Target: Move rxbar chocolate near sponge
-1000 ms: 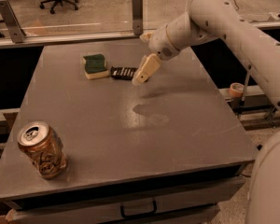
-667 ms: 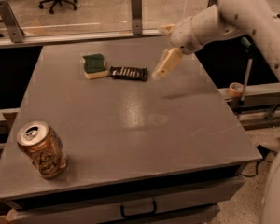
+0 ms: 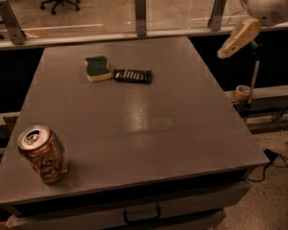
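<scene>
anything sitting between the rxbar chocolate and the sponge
Nothing visible: the rxbar chocolate lies just beside the sponge, bare table between. The gripper hangs beyond the table's right edge.

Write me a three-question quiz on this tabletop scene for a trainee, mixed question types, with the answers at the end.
1. True or false: the gripper holds the rxbar chocolate.
2. Which thing lies right beside the sponge? A) the soda can B) the rxbar chocolate C) nothing
3. Fill in: seen from the camera, the soda can stands upright near the table's front ____ corner.

Key
1. False. The gripper hangs in the air beyond the table's right edge, holding nothing, and the rxbar chocolate lies flat on the table.
2. B. The bar lies just to the right of the sponge in the camera view.
3. left
</scene>
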Tool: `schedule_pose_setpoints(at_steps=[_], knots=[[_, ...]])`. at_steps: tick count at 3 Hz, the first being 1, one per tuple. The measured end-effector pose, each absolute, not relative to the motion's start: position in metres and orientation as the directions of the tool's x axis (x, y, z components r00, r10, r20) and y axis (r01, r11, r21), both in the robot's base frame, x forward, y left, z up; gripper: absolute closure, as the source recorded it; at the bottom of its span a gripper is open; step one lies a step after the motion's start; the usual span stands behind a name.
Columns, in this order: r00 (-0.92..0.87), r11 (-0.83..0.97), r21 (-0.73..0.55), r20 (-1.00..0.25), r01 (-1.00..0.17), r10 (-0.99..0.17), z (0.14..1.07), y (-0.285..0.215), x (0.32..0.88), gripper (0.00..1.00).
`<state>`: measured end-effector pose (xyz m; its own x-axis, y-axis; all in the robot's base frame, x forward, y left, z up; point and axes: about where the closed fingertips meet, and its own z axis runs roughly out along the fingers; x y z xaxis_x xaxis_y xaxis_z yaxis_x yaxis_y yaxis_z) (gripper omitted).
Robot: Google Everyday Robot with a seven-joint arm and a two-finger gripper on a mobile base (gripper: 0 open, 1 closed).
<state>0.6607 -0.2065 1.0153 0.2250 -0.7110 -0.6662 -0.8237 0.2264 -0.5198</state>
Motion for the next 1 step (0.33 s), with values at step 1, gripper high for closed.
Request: schedule_pose_setpoints(at_steps=[1], knots=[[0.224,0.232,-0.525,-0.665,-0.819,-0.713,1.0182,-0.2111,0.6591,0.00]])
